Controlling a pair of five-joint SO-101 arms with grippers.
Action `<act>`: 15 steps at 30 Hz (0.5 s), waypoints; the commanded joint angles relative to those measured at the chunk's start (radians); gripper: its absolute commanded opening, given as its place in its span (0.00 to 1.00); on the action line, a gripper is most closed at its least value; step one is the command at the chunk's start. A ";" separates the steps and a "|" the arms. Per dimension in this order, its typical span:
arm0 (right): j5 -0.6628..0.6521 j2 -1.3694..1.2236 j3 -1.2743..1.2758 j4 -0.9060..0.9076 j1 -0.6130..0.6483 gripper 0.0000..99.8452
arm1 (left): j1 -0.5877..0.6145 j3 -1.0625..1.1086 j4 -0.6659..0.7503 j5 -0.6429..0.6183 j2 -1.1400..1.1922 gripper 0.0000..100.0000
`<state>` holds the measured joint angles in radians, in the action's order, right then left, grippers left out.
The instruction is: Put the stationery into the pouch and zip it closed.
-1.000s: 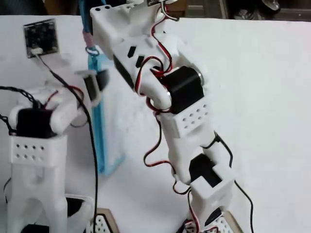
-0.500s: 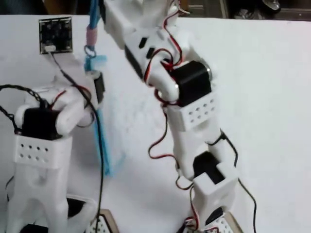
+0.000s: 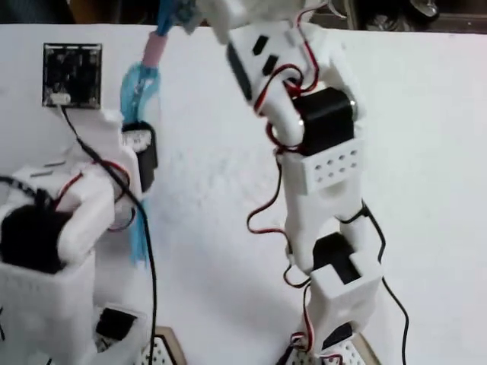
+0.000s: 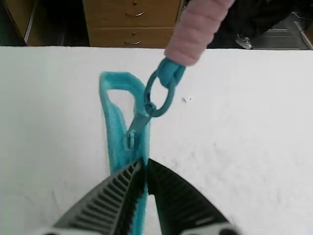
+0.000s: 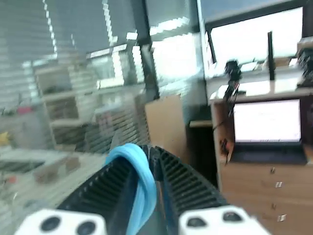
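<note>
Left gripper (image 4: 143, 169): its jaws are pressed together on the top edge of the pouch, right behind the zip slider. You see it from above at the left of the table, in front of the left arm's body.

Right gripper (image 5: 150, 154): clamped on a blue cord loop (image 5: 138, 171), which bulges out between the two ribbed fingers. This arm is stretched to the far edge of the table, its gripper raised above the surface.

Pouch (image 4: 113, 127): light blue and thin, seen edge-on. From above it runs as a narrow strip from beside the left arm's base up towards the far edge. You cannot tell whether its lower end touches the table.

Zip pull (image 4: 159, 95): a blue ring and tab joined to the slider, leading up and away from the left gripper. You cannot tell whether the zip is closed.

Pink sleeve (image 4: 195, 27): a soft tube on the cord, just beyond the ring, between the two grippers.

Table (image 3: 426, 114): white surface.

Camera board (image 3: 72, 74): small black square on the left arm's wrist, with a cable trailing from it.

Behind the table: wooden drawers (image 4: 132, 22) and a laptop (image 5: 266, 122) with a lit screen.
</note>
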<state>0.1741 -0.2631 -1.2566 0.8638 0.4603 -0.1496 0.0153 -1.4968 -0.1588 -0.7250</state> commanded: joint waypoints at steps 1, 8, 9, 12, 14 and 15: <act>0.011 -0.027 -0.006 -0.082 -0.068 0.02 | -0.085 -0.107 -0.038 0.044 -0.039 0.02; 0.012 -0.130 -0.014 -0.107 -0.177 0.02 | -0.117 -0.152 -0.101 0.130 -0.039 0.02; 0.012 -0.143 -0.014 -0.110 -0.189 0.02 | -0.120 -0.152 -0.110 0.130 -0.041 0.02; 0.012 -0.188 -0.014 -0.151 -0.228 0.02 | -0.124 -0.153 -0.127 0.130 -0.041 0.02; 0.009 -0.223 -0.012 -0.189 -0.259 0.02 | -0.124 -0.158 -0.143 0.130 -0.042 0.02; 0.009 -0.243 -0.012 -0.205 -0.274 0.02 | -0.124 -0.173 -0.160 0.130 -0.042 0.02</act>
<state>0.1741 -0.4902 -1.2566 0.7165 0.2532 -0.2693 -0.0982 -1.6303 -0.0330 -0.7373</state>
